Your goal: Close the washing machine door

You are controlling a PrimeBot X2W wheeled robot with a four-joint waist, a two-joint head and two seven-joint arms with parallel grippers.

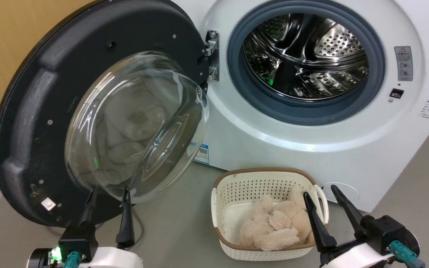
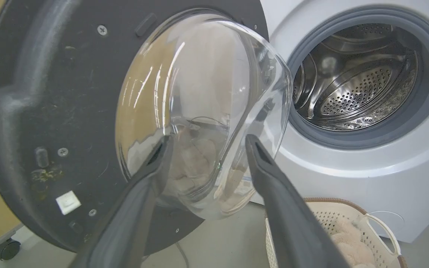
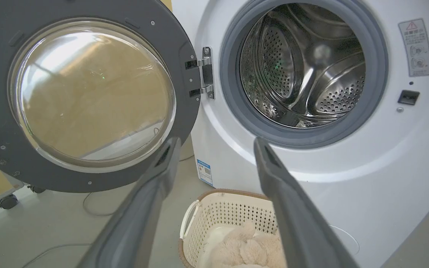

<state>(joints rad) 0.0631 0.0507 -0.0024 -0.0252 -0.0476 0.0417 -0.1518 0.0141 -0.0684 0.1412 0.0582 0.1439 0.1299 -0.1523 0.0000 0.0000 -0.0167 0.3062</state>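
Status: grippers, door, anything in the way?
Washing machine door wide open. Left gripper open, empty, at its glass. Right gripper open, empty, by laundry basket. Basket on floor before washer, possibly in swing path.

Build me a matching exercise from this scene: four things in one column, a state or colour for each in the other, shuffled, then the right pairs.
1. washing machine door
2. drum
3. basket
4. left gripper

A. cream with a brown rim
B. fingers spread apart
C. hanging wide open
D. shiny perforated steel

Pairs: 1-C; 2-D; 3-A; 4-B
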